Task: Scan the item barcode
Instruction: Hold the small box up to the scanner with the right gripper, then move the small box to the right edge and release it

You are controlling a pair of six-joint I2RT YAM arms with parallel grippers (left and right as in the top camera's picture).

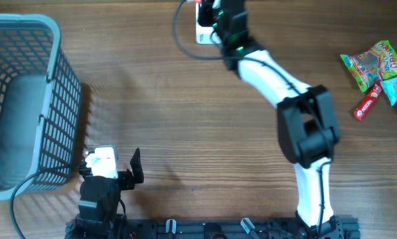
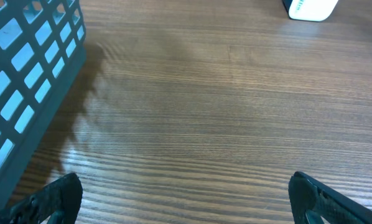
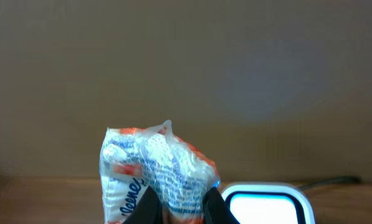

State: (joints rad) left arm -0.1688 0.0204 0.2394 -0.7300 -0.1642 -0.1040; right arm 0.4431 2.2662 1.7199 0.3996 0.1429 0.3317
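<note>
Starting at the left, your left gripper (image 1: 119, 164) is sitting beside the basket (image 1: 52, 26), jaws standing wide apart and holding nothing. Further right, your right gripper (image 3: 176, 208) is pinching the packet (image 3: 152, 168) by its lower end, jaws nearly together on it, and is holding it just beside the scanner (image 3: 267, 205), which is glowing blue. The packet is looking soft, light and crinkly, with white film, orange and blue print, and a puckered peak on top. I am judging it will sag or twist, so you are better off gripping a sealed end and leaving the printed face flat. I cannot tell where the barcode is sitting. The snacks (image 1: 374, 63) are lying close together at the right.
</note>
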